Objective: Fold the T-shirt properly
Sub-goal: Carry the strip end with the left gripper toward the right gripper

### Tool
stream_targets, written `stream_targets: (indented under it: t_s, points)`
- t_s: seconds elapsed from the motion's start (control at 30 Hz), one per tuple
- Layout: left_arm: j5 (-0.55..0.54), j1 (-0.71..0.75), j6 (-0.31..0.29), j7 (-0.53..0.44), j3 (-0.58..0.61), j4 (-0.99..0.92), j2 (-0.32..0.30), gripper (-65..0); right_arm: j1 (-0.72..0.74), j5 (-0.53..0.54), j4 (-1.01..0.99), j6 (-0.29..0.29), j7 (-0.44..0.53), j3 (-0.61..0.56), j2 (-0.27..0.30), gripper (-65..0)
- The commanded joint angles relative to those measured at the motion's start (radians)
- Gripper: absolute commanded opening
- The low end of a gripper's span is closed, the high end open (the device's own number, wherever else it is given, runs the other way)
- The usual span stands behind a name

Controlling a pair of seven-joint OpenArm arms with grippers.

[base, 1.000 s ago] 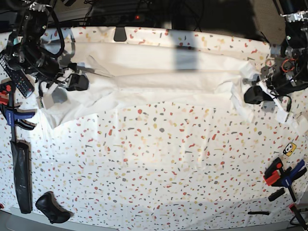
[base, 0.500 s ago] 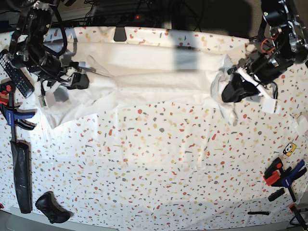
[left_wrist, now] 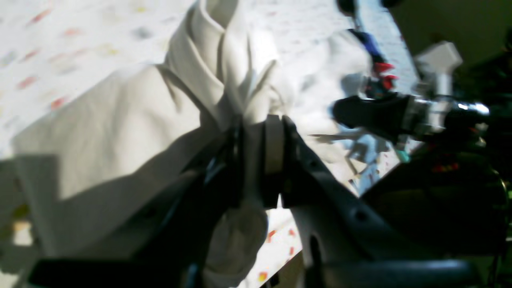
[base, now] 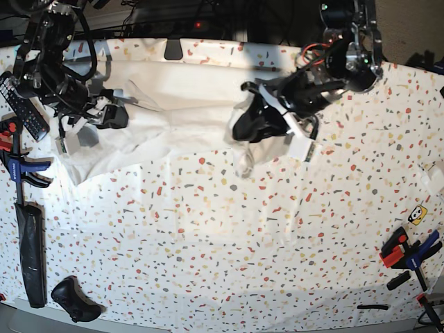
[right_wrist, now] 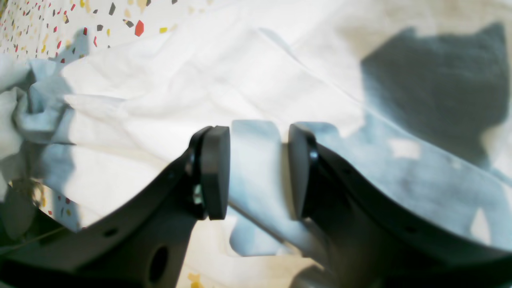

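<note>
Left fingers [left_wrist: 256, 160]: pinched tight on a bunched fold of the large plain white cloth T-shirt [base: 187, 111]; cloth squeezed between the pads, a twisted rope of it rising above them and a loose lump hanging below. Left wrist view blurred, far edge of the scene smeared.

Right fingers [right_wrist: 258, 172]: pads stand apart with a gap between them, over flat white cloth; nothing gripped. Whether the tips touch the fabric cannot be told.

Writing: none readable on the shirt. A small yellow sticker [base: 417, 214] with a dark figure lies near the table's right edge, too small to read.

Left arm [base: 326, 69] reaches in from the far right edge, leaning toward the middle, lifted shirt end dangling from it. Right arm [base: 48, 62] hunches over the shirt's other end at far left.

Shirt lies along the far side of the speckled terrazzo-pattern table [base: 222, 243], partly hidden under both arms.
</note>
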Motion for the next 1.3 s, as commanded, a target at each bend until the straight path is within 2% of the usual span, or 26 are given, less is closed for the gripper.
stream_targets:
  t_s: [0.0,0.07,0.13,0.23,0.47,0.63,0.8,1.0,1.07,1.13,1.17,1.27]
  points:
    - [0.006,-0.006,-0.011,-0.031,0.026,0.02,0.004,-65.0,0.009,0.02,0.018,0.008,0.014,0.006,0.012,-40.6]
    - [0.065,-0.006,-0.003,-0.067,0.073,0.02,0.004,-65.0,0.009,0.019,0.018,0.008,0.014,0.006,0.012,-40.6]
    - [0.112,-0.006,0.035,-0.104,0.112,0.02,0.004,-65.0,0.009,0.02,0.018,0.008,0.014,0.006,0.012,-40.6]
    - [0.162,-0.006,0.061,-0.112,0.151,0.019,0.004,-65.0,0.009,0.02,0.018,0.008,0.014,0.006,0.012,-40.6]
    - [0.18,-0.006,0.064,-0.122,0.235,0.018,0.004,-65.0,0.009,0.02,0.018,0.008,0.014,0.006,0.012,-40.6]
    - [0.267,-0.006,0.065,-0.189,0.31,0.018,0.004,-65.0,0.009,0.024,0.018,0.008,0.014,0.006,0.012,-40.6]
    - [0.327,-0.006,0.103,-0.234,0.327,0.018,0.012,-65.0,0.009,0.024,0.018,0.008,0.007,0.006,0.012,-40.6]
    - [0.332,-0.006,0.1,-0.235,0.327,0.018,0.021,-65.0,0.009,0.024,0.018,0.008,0.002,0.006,0.012,-40.6]
    - [0.314,-0.006,0.081,-0.235,0.327,0.018,0.021,-48.1,0.009,0.024,0.018,0.008,0.003,0.006,0.012,-40.6]
    - [0.289,-0.006,0.079,-0.235,0.327,0.018,0.021,-37.0,0.009,0.024,0.018,0.008,0.003,0.006,0.012,-40.6]
    - [0.278,-0.006,0.079,-0.235,0.327,0.018,0.023,-35.2,0.009,0.024,0.018,0.008,0.003,0.006,0.012,-40.6]
    - [0.25,-0.006,0.079,-0.234,0.327,0.018,0.034,-35.3,0.009,0.024,0.018,0.008,0.003,0.006,0.012,-40.6]
